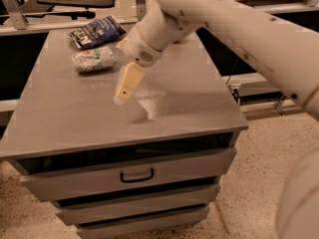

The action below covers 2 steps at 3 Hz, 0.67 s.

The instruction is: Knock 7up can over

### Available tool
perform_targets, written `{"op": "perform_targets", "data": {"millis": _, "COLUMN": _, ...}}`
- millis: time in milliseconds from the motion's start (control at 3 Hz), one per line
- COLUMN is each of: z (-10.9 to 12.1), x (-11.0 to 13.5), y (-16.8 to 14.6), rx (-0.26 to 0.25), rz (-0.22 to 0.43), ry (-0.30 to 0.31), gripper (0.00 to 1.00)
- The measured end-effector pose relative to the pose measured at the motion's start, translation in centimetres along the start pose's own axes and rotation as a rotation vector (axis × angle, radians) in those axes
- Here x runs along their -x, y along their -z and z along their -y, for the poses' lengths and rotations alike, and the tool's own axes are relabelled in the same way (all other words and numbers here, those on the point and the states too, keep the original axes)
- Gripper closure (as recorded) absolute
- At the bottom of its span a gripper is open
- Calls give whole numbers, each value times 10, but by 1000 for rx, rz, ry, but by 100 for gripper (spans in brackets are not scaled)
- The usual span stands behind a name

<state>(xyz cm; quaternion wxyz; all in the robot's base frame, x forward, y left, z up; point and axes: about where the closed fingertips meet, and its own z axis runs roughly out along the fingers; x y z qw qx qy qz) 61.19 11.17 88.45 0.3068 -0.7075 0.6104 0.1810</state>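
The 7up can (92,59), silvery-white with green marks, lies on its side on the far left part of the grey cabinet top (189,98). My gripper (123,92) hangs from the cream arm (164,19) that reaches in from the upper right. It points down and left and hovers just above the top. It is to the right of the can and a little nearer to me, apart from it and holding nothing.
A dark blue crinkly snack bag (97,31) lies just behind the can near the back edge. The cabinet has drawers with a handle (136,175) in front. A speckled floor (259,173) lies to the right, and desks stand behind.
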Motion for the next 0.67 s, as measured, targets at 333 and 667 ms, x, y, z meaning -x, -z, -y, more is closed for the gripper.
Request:
{"op": "perform_targets", "data": {"millis": 333, "z": -3, "x": -19, "y": 37, "rx": -96, "rz": 163, "ry": -122, "gripper": 0}}
{"op": "perform_targets", "data": {"millis": 667, "z": -1, "x": -38, "y": 76, "rx": -206, "rz": 344, "ry": -225, "gripper": 0}}
